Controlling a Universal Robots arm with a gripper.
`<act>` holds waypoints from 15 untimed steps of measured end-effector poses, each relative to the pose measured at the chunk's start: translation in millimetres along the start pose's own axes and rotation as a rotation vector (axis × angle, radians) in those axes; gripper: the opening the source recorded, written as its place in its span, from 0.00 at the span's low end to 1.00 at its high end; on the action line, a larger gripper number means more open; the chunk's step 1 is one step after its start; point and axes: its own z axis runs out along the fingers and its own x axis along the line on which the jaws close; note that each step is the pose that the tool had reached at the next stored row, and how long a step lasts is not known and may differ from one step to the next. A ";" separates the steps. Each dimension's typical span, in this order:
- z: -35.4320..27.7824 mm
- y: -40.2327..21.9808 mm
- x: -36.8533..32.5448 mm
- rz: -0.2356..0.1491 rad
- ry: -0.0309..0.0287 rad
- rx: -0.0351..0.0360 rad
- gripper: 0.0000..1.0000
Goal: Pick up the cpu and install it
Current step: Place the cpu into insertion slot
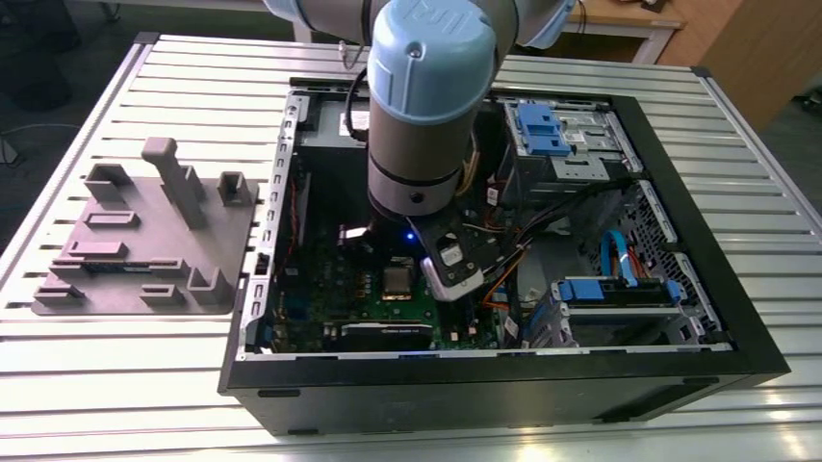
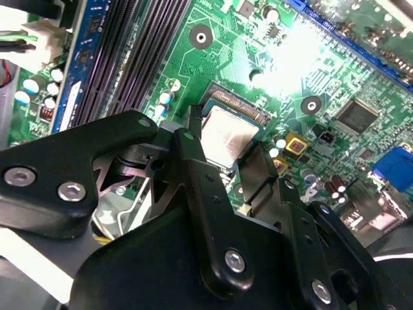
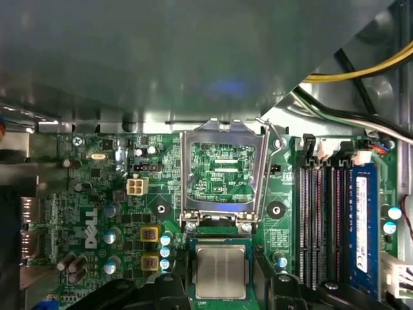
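The cpu (image 3: pixel 221 270), a small square chip with a silvery-grey top, sits low over the socket on the green motherboard (image 3: pixel 97 194). In the second wrist view the cpu (image 2: pixel 227 132) leaves a strip of gold socket contacts showing along one edge. My gripper (image 3: pixel 222 289) has a black finger pressed against each of two opposite sides of the chip, and the same grip shows on the gripper (image 2: pixel 226 154) in the second wrist view. The socket's metal load frame (image 3: pixel 222 129) stands flipped open beside the chip. In the exterior view the arm reaches down into the open computer case, above the cpu (image 1: pixel 396 279).
Long black memory slots (image 3: pixel 322 219) run beside the socket. Yellow and black cables (image 3: pixel 352 74) hang near them. The case holds blue drive brackets (image 1: pixel 552 125) and a second blue bracket (image 1: pixel 617 289). A grey parts fixture (image 1: pixel 141 241) lies on the slatted table at the exterior view's left.
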 end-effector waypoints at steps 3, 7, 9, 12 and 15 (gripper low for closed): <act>2.2 -0.3 0.4 -0.002 0.0002 -0.0002 0.47; 2.8 -1.2 0.7 0.004 -0.0001 -0.0005 0.47; 3.3 -1.6 0.7 0.008 -0.0003 -0.0006 0.47; 3.9 -2.3 0.7 0.012 -0.0004 -0.0004 0.47; 4.3 -2.5 0.7 0.013 -0.0003 -0.0002 0.47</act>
